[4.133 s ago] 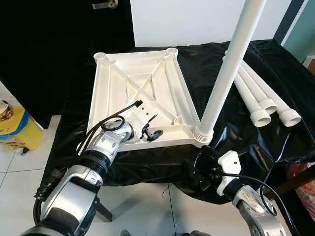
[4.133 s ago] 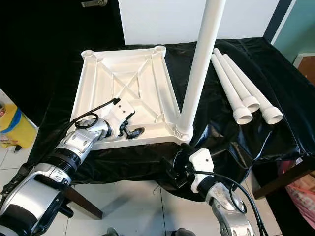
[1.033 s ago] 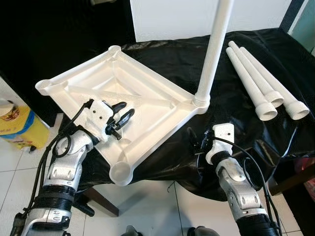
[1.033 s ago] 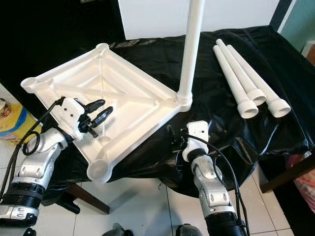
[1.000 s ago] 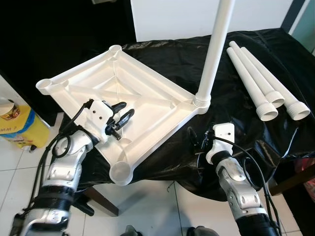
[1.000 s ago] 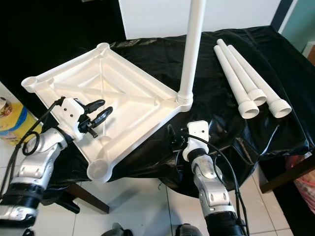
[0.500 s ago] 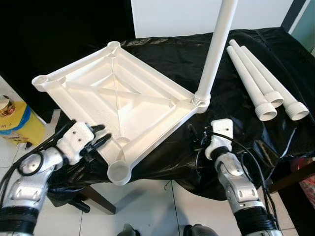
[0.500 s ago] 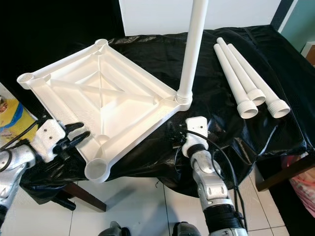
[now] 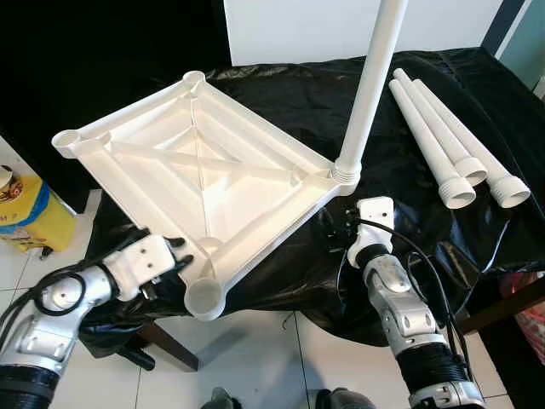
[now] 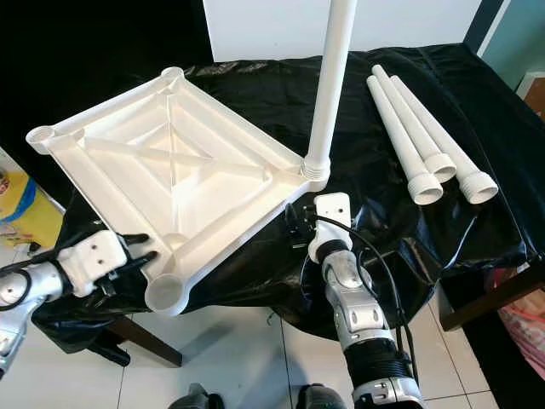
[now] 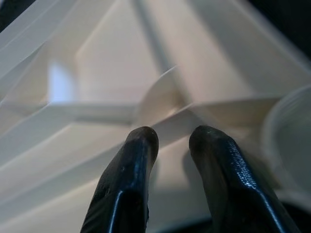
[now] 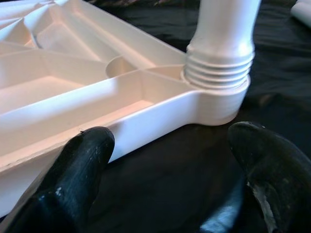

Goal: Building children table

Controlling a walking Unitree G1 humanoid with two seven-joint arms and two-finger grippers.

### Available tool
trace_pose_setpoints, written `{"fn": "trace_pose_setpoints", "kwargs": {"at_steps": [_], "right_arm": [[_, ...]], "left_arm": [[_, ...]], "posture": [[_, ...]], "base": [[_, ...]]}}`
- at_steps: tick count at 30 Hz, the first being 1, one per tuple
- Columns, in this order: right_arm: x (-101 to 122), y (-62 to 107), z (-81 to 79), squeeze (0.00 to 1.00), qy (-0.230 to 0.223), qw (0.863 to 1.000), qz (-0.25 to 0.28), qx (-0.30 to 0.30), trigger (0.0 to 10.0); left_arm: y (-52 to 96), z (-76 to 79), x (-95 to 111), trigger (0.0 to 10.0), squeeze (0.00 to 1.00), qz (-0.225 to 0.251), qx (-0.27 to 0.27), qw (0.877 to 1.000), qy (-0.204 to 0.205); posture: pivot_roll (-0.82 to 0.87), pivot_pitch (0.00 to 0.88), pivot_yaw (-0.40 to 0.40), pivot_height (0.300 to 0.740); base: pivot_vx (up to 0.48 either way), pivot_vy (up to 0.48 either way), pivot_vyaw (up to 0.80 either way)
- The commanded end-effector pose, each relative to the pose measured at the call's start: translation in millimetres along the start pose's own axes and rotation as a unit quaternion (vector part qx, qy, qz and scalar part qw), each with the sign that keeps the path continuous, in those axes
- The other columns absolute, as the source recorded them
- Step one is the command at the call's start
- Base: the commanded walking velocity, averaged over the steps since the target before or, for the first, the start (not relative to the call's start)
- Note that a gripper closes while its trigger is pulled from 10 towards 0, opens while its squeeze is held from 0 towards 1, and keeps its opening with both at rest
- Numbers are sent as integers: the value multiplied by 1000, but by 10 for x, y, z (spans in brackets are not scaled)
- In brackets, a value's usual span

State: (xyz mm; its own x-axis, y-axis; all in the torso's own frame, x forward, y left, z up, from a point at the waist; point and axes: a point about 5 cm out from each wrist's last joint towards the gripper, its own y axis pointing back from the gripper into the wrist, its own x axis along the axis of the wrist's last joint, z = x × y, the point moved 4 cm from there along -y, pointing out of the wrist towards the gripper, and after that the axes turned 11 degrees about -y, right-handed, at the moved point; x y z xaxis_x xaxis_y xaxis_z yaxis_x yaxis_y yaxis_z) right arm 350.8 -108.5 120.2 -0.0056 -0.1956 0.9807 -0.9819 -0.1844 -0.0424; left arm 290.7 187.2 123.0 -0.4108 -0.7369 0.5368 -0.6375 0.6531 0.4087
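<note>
A worktop draped in crinkled black sheeting (image 9: 281, 102) stands on a pale tiled floor (image 9: 255, 358), with a white wall (image 9: 298, 25) behind and a yellow container (image 9: 25, 217) beside it.
</note>
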Motion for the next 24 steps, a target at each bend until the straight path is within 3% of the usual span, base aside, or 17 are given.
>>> {"fn": "trace_pose_setpoints", "kwargs": {"at_steps": [1,8,20,24], "right_arm": [[-59,-23,-21,0,-1,1000,-15,0,10000],[-147,-122,-106,0,18,999,-47,11,10000],[-165,-236,-132,0,36,998,-49,8,10000],[-157,-249,-122,0,38,998,-47,6,10000]], "left_arm": [[-71,213,52,10000,0,5,-49,999,-9],[-266,342,375,10000,0,59,-70,996,-13],[-562,252,673,10000,0,96,-44,994,-16],[-590,247,694,10000,0,97,-42,994,-17]], "posture": [[-7,105,12,740],[-10,104,22,740],[-12,102,35,740],[-11,103,36,740]], "base": [[0,0,0],[0,0,0],[0,0,0],[0,0,0]]}}
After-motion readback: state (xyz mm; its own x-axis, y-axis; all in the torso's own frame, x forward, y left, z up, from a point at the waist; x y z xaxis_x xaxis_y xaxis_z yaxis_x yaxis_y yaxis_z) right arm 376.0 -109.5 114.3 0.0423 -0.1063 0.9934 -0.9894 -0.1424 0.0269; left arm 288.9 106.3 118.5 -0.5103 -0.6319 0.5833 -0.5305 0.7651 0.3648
